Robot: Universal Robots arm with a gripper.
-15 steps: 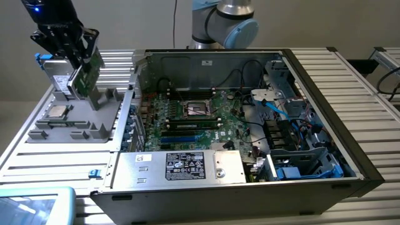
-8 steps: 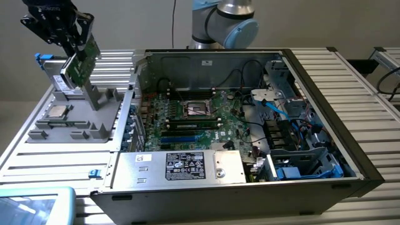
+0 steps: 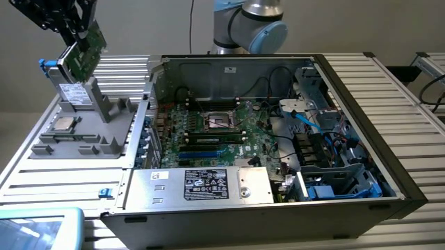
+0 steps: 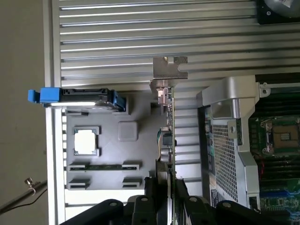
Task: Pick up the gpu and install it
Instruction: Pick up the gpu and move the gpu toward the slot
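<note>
Gripper [image 3: 75, 36] clamped on gpu [image 3: 85, 52], hanging above gray tray [image 3: 111, 139] — processor chip [image 3: 64, 123] apparently seated inside

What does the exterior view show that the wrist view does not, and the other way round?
Exterior view adds the arm's blue-capped joint behind the open case and the labelled power supply. Wrist view adds a thin metal rod. Both share the gpu clamped in the gripper jaws over the grey fixture, with the processor chip on it.
</note>
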